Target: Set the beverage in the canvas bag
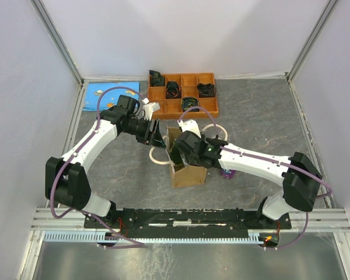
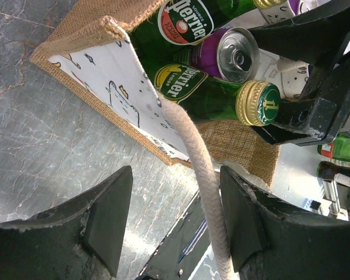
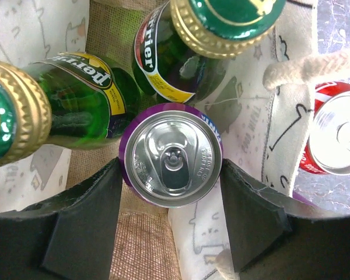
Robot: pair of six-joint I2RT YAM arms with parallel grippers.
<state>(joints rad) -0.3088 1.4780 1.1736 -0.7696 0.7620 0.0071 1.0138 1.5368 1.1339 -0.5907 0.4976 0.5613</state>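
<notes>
Right wrist view: the right gripper (image 3: 170, 192) is clamped on the purple beverage can (image 3: 172, 154) inside the canvas bag (image 3: 146, 245), with green bottles (image 3: 76, 99) crowding it at nine and twelve o'clock and little free room. Only this view shows a red can (image 3: 335, 137) beyond the bag wall at three o'clock. The left wrist view shows the left gripper (image 2: 175, 195), its fingers apart, with a rope handle (image 2: 201, 169) running between them.

LIGHT bright, even, from overhead, walls (image 1: 181, 35) washed pale | SHADOWS soft, faint on the table (image 1: 262, 116) | GLARE sheen on can (image 3: 174, 156) lid and bottle (image 3: 76, 99) glass | FOCUS wrist views crisp mid-frame, fingers (image 3: 76, 233) dark, slightly soft at the bottom edge
</notes>
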